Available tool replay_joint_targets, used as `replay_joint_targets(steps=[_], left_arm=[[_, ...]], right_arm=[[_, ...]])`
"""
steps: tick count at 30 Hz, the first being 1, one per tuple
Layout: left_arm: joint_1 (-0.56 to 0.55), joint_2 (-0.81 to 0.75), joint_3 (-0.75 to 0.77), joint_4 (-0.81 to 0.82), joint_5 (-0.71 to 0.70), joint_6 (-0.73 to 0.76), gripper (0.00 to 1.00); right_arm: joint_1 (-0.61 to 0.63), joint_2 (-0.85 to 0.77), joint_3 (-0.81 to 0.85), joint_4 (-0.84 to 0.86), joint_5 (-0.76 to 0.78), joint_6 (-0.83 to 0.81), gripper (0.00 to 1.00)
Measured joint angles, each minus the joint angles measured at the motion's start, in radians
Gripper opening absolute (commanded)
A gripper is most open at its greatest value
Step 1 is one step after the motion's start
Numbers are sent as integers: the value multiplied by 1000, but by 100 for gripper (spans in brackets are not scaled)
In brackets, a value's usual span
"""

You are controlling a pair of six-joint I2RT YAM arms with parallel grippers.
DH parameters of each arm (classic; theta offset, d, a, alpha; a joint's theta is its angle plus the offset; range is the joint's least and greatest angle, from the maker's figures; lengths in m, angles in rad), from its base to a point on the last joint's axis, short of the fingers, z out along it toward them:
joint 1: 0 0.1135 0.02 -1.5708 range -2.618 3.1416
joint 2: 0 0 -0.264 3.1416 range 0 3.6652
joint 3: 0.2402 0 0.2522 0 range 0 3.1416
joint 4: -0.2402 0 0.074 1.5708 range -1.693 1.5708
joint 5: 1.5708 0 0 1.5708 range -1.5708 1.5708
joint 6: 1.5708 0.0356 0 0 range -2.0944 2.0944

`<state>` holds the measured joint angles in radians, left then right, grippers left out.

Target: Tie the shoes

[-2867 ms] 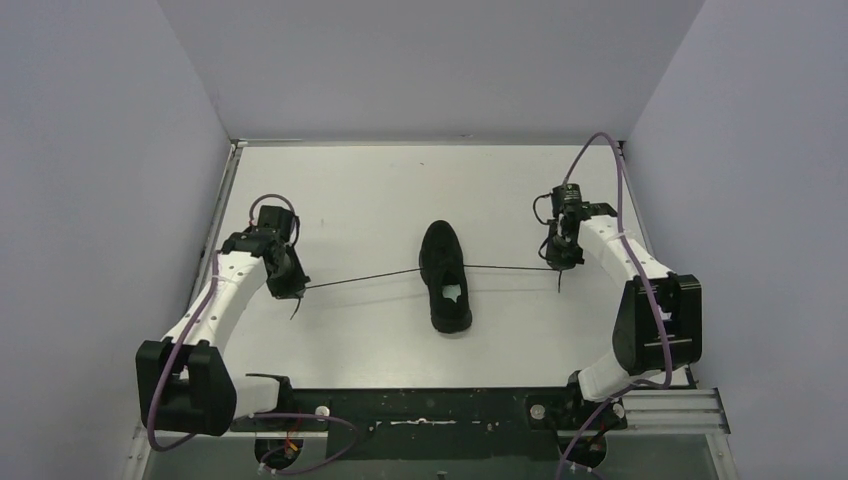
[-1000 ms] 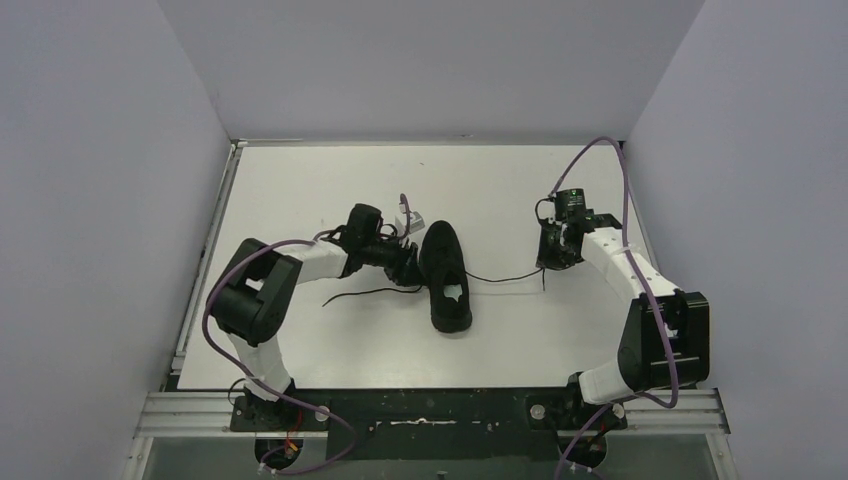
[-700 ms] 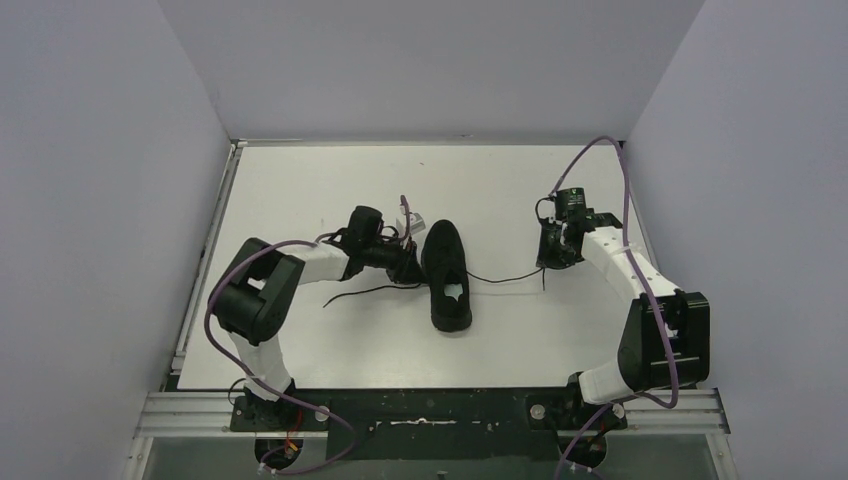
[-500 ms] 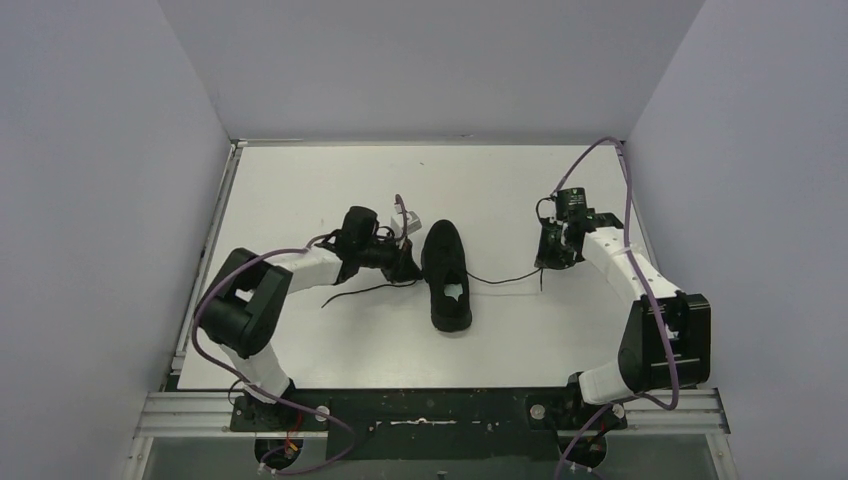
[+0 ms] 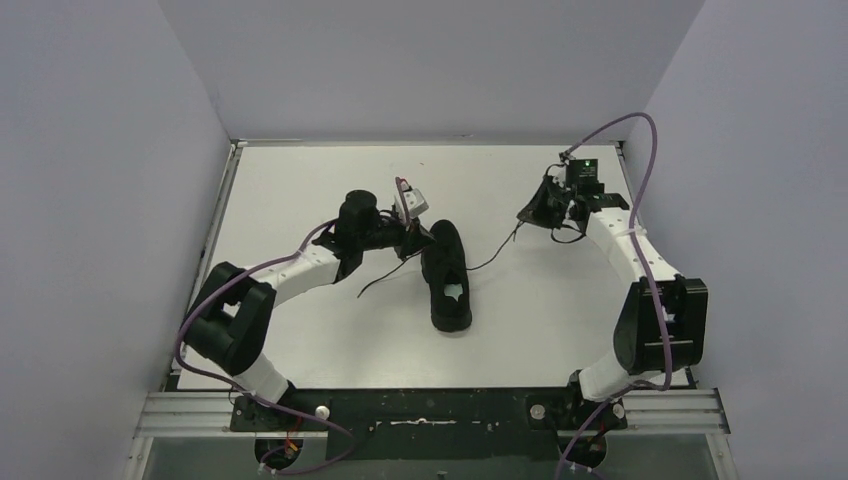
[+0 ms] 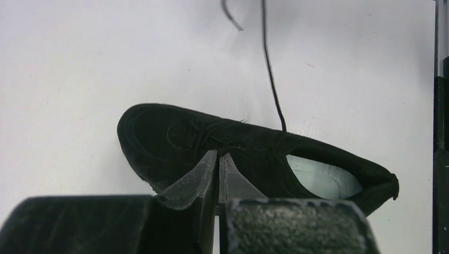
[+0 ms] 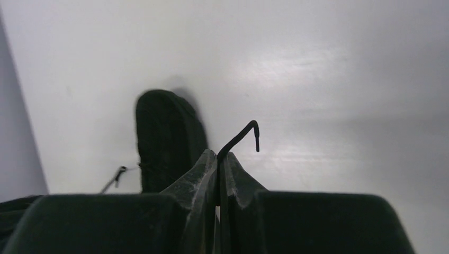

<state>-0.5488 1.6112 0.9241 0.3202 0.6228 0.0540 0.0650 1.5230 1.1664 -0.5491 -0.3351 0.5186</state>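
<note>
The black shoe point(image 5: 447, 275) lies mid-table with its toe pointing away; the left wrist view shows it side-on point(image 6: 174, 137) with a white patch point(image 6: 323, 177) in its opening. My left gripper point(image 5: 412, 243) point(image 6: 218, 154) is shut beside the shoe's lacing, and the left lace point(image 5: 378, 278) hangs from it down to the table. My right gripper point(image 5: 527, 214) point(image 7: 218, 156) is shut on the right lace point(image 5: 492, 256). That lace's bent tip point(image 7: 248, 130) sticks out past the fingertips. It runs slack from the shoe point(image 7: 167, 137) up to the gripper.
The white table point(image 5: 320, 180) is boxed in by grey walls at the left, back and right. A metal rail point(image 5: 430, 410) with the arm bases runs along the near edge. Purple cables point(image 5: 640, 130) loop over both arms.
My left gripper has shut next to the shoe and lifted, drawing the left lace's free end toward the shoe. My right gripper has risen and moved back, raising the right lace off the table.
</note>
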Motion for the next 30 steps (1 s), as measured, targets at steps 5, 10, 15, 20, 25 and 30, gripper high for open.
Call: replay_joint_targets(steps=[5, 10, 15, 20, 25, 30], left_arm=[[-13, 61, -30, 165, 53, 6, 0], [-15, 81, -105, 318, 88, 8, 0], [-29, 75, -222, 431, 124, 19, 0], [-50, 48, -272, 476, 150, 36, 0], [-75, 35, -293, 525, 146, 33, 0], [-78, 35, -297, 555, 143, 0, 0]], right_arm=[[52, 172, 130, 260, -172, 105, 0], [196, 412, 385, 366, -327, 170, 0], [369, 523, 484, 254, -439, 175, 0], [486, 565, 495, 46, -513, 143, 9], [489, 616, 539, -174, -533, 103, 47], [417, 610, 563, -264, -538, 96, 68]])
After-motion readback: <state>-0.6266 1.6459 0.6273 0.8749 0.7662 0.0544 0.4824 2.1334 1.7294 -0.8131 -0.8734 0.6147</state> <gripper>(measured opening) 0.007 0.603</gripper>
